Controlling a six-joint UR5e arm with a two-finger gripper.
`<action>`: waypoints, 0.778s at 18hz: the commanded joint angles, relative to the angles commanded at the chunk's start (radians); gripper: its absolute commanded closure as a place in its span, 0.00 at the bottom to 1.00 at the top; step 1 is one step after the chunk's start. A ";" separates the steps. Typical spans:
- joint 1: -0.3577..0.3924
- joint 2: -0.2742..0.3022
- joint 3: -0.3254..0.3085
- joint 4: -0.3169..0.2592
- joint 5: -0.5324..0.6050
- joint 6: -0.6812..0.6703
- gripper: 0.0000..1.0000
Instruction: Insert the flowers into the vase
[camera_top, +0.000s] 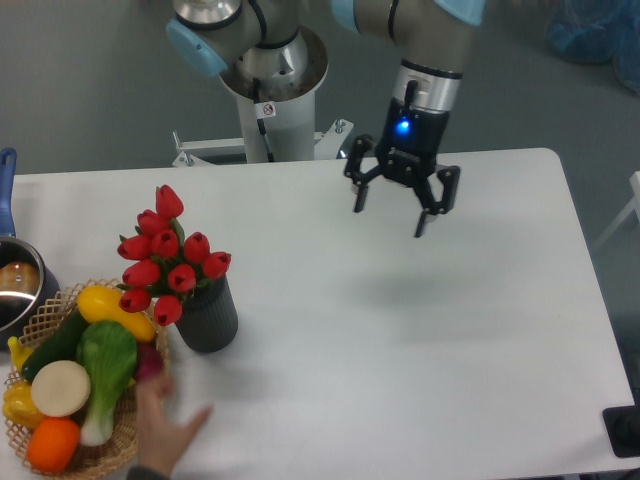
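The flowers, a bunch of red tulip buds, stand upright in the vase, a dark ribbed cylinder at the left of the white table. Their stems are hidden inside it. My gripper hangs well to the right of the vase, above the table's far middle. It is open, fingers spread, with nothing between them.
A wicker basket of toy vegetables and fruit sits at the front left, touching the vase's left side. A metal pot with a blue handle is at the left edge. A person's hand reaches in beside the basket.
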 joint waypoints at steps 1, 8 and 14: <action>0.000 -0.011 0.018 -0.014 0.031 0.000 0.00; -0.024 -0.095 0.195 -0.245 0.224 0.012 0.00; -0.086 -0.176 0.261 -0.264 0.327 0.011 0.00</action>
